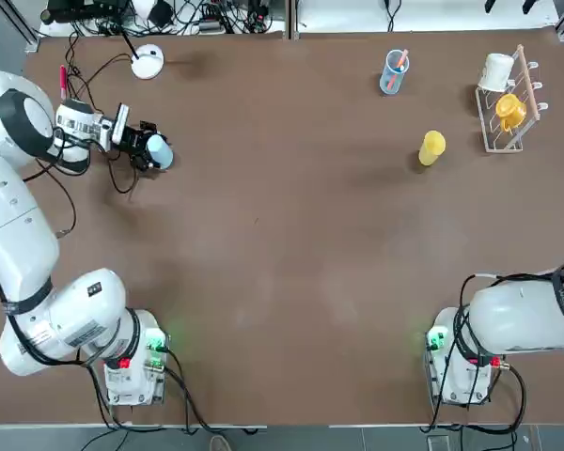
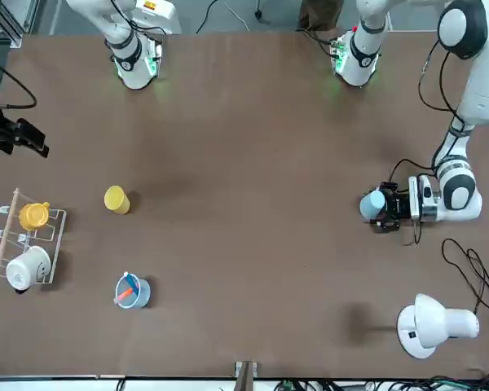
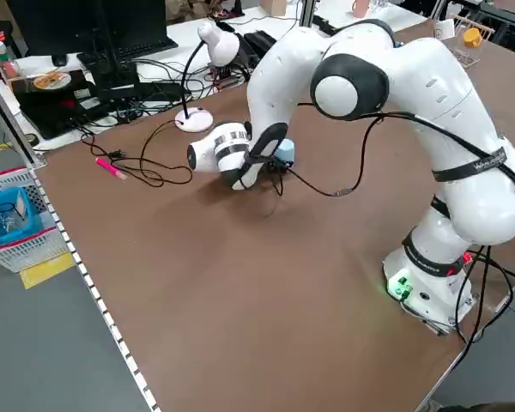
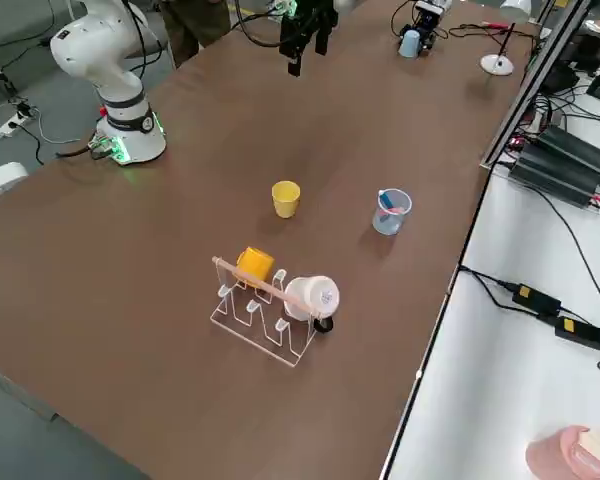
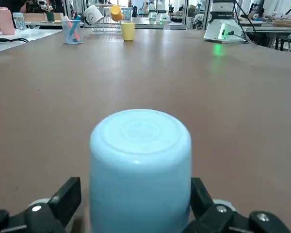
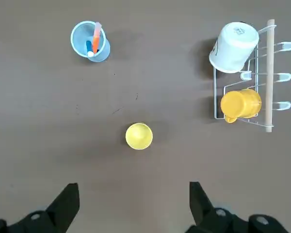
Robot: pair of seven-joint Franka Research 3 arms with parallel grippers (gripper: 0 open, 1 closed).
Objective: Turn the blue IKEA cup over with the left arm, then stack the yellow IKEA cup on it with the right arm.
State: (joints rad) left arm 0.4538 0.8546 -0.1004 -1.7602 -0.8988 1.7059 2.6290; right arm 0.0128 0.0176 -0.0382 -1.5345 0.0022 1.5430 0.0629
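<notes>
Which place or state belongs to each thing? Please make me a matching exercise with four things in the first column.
Things:
1. blue cup
2. yellow cup
3. orange-yellow mug
4. right claw

Places or states:
A. on the wire rack
B. open, above the table
C. bottom up, between the fingers of the left claw
D. mouth up, empty

Right pairs: 1-C, 2-D, 3-A, 4-B

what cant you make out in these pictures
- Inside of the light blue cup: hidden in the left wrist view by its own closed base, which faces up.
- Left gripper's fingers: too small in the front view.
- Right gripper: cut off by the top view's edge.
- Print on the white mug: too small in the right wrist view.
</notes>
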